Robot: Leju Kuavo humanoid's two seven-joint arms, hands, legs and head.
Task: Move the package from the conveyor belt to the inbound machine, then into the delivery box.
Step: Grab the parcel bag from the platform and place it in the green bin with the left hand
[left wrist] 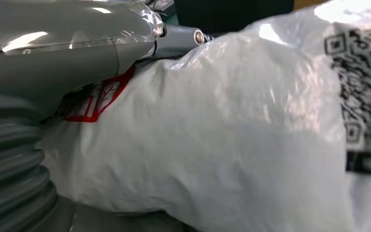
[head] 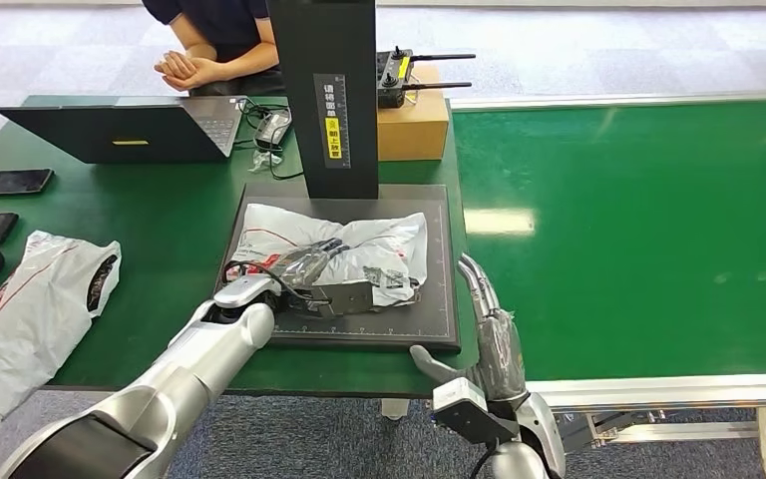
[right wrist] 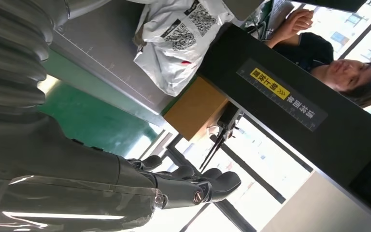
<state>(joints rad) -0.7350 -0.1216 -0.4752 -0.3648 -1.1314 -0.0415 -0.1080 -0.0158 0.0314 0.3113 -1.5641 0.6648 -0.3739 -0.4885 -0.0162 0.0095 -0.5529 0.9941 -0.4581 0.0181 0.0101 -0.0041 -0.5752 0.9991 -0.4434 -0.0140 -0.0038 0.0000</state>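
White poly-mailer package: lying on the inbound machine's scan plate, below its black column. Left hand is resting on it, grasp indiscernible. Right hand, beside the plate, is spreading empty. Risk: slick film probably slipping during lift.

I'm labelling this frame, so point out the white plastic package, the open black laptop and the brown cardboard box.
white plastic package [head: 379, 239]: head view, bare upper part.
open black laptop [head: 110, 133]: head view, lid back.
brown cardboard box [head: 414, 128]: head view, front face.
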